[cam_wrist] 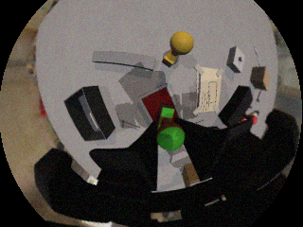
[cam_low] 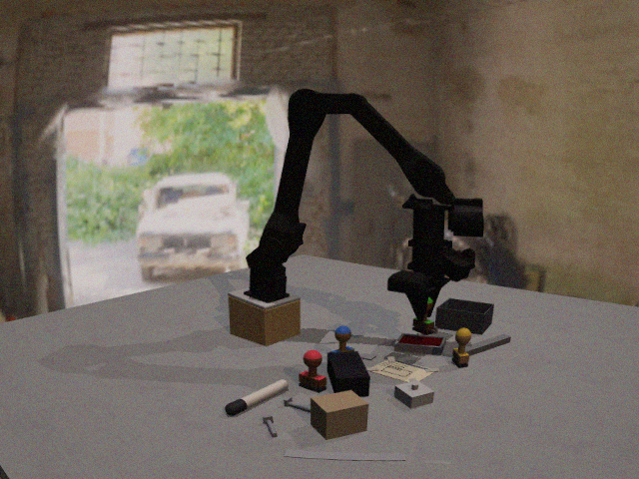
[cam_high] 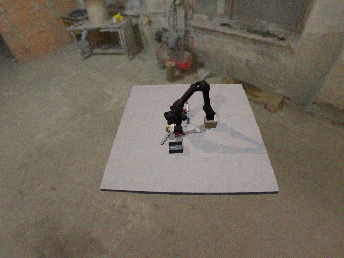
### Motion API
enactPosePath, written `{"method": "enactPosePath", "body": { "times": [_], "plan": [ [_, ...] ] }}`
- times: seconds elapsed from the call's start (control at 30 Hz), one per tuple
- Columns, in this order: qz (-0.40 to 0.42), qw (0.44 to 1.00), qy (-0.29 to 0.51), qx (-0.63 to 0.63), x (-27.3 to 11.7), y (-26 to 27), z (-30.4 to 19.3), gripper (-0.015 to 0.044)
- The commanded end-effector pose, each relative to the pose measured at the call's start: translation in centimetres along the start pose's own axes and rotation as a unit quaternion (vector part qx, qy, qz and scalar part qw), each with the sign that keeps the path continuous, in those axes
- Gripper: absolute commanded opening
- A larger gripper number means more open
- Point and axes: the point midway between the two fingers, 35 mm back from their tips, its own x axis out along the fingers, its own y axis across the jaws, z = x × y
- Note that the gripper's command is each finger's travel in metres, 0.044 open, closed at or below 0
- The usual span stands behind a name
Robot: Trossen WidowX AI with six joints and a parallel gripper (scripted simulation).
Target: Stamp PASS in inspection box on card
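Note:
My gripper (cam_low: 423,315) (cam_wrist: 165,122) is shut on the green stamp (cam_low: 422,325) (cam_wrist: 170,138), which has a green ball knob and a wooden block with a green band. The stamp hangs upright a little above the ink pad (cam_low: 420,341) (cam_wrist: 154,101), a grey tray with a dark red pad; the pad also shows under the gripper in the top view (cam_high: 179,133). The cream card (cam_low: 394,371) (cam_wrist: 203,96) lies flat beside the pad, with a printed box outline on it. Lettering on the stamp cannot be read.
A yellow-knobbed stamp (cam_low: 462,346) (cam_wrist: 182,43) stands near pad and card. Red (cam_low: 313,368) and blue (cam_low: 342,337) stamps stand near a black block (cam_low: 348,372). A dark open box (cam_high: 175,147) (cam_low: 464,315) (cam_wrist: 90,113), a grey bar (cam_high: 165,138), a cardboard block (cam_low: 338,414) and a marker (cam_low: 257,397) lie around.

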Motion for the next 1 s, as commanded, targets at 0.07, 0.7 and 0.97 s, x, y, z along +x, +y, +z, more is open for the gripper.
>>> {"method": "enactPosePath", "body": {
  "times": [0.07,0.7,0.97],
  "plan": [
    [-0.002,1.000,-0.001,0.000,0.4,-0.1,0.0,0.0000],
    [-0.002,1.000,-0.001,-0.001,1.6,-0.1,-0.1,0.0000],
    [-0.002,1.000,-0.001,0.000,1.7,-0.1,-0.1,0.0000]
  ]
}}
